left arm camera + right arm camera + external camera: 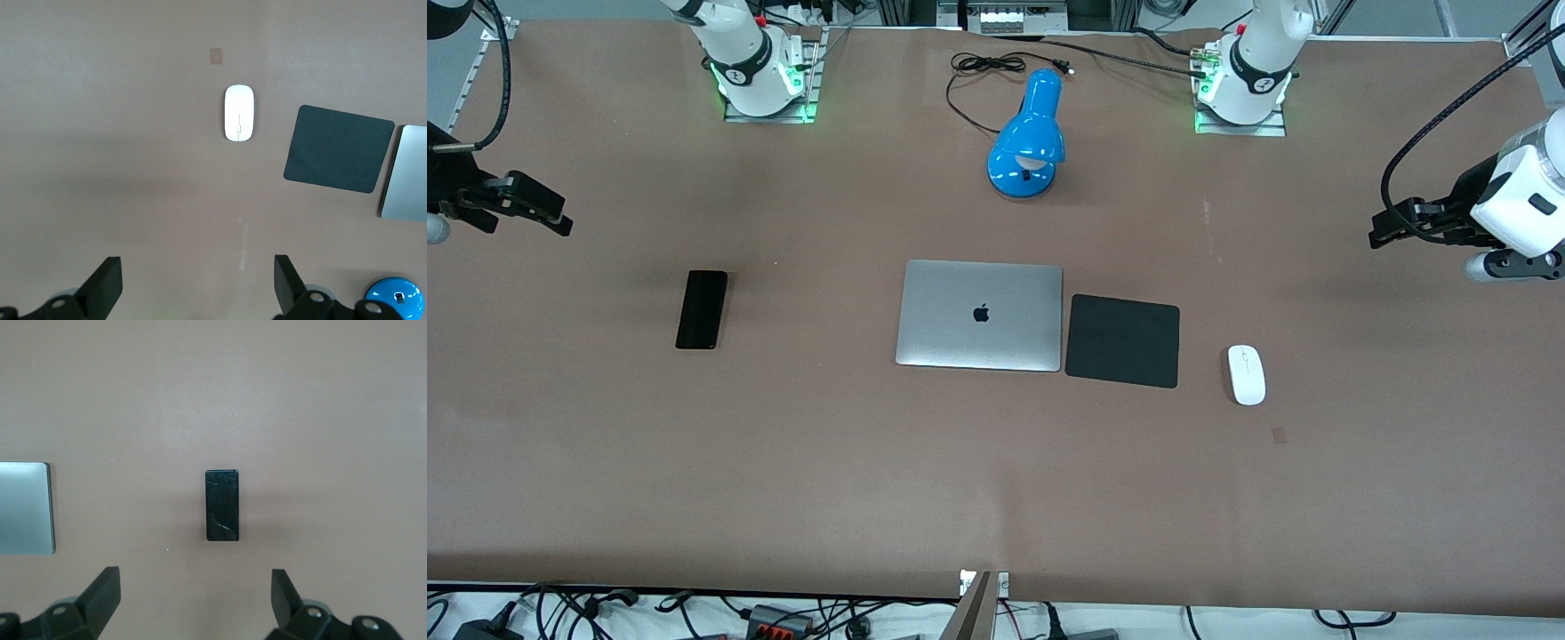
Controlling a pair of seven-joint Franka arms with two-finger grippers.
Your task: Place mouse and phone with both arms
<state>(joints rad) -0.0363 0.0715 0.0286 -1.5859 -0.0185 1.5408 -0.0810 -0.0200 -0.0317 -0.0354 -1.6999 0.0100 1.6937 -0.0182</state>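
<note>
The white mouse (1246, 374) lies on the brown table toward the left arm's end, beside the black mouse pad (1122, 340). It also shows in the left wrist view (239, 113). The black phone (701, 309) lies flat toward the right arm's end and shows in the right wrist view (222, 505). My left gripper (1378, 233) hangs open and empty above the table at its own end, apart from the mouse; its view shows the spread jaws (198, 270). My right gripper (562, 222) hangs open and empty above the table at its end, apart from the phone; its view shows the same (195, 580).
A closed silver laptop (980, 315) lies mid-table, just beside the mouse pad's edge. A blue desk lamp (1028, 133) with a black cord stands farther from the front camera than the laptop. The arm bases (763, 80) stand along the table's edge farthest from the camera.
</note>
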